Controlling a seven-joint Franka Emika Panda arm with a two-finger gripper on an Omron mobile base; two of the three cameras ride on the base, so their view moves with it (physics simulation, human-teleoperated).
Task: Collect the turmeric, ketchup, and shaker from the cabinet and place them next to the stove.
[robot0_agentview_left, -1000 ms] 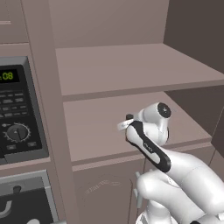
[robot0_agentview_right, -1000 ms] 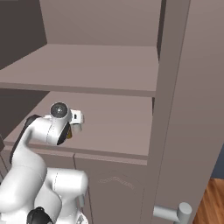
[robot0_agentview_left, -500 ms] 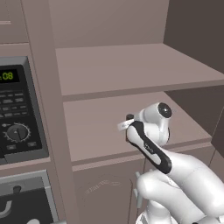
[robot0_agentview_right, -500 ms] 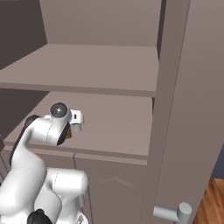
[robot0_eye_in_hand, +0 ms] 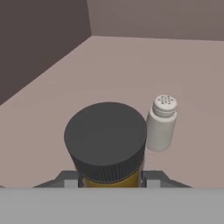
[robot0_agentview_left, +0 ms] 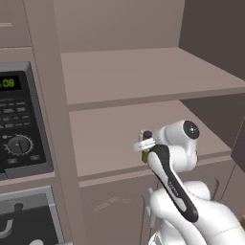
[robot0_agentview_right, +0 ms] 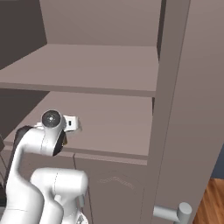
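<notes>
Gripping the turmeric (robot0_eye_in_hand: 106, 144), the gripper (robot0_eye_in_hand: 109, 178) has its two fingers closed on the jar's mustard body just under the dark cap, one on each side. Jar stands upright on the lower open shelf of the cabinet (robot0_agentview_left: 119, 143), long axis running straight up, and the hand reaches in at its side from the front. Left base view has the gripper (robot0_agentview_left: 145, 146) near the front edge of that shelf, a sliver of yellow-brown showing between white hand parts; can't tell from here whether the jar is already off the board. The shaker (robot0_eye_in_hand: 161, 124) stands upright just beside the turmeric, apart from it, farther into the shelf in the hand view. Likely step: lift and pull the jar back out toward the arm's base, away from the shaker and under the upper shelf (robot0_agentview_right: 87, 70). Oven panel (robot0_agentview_left: 21, 129) sits left of the cabinet.
</notes>
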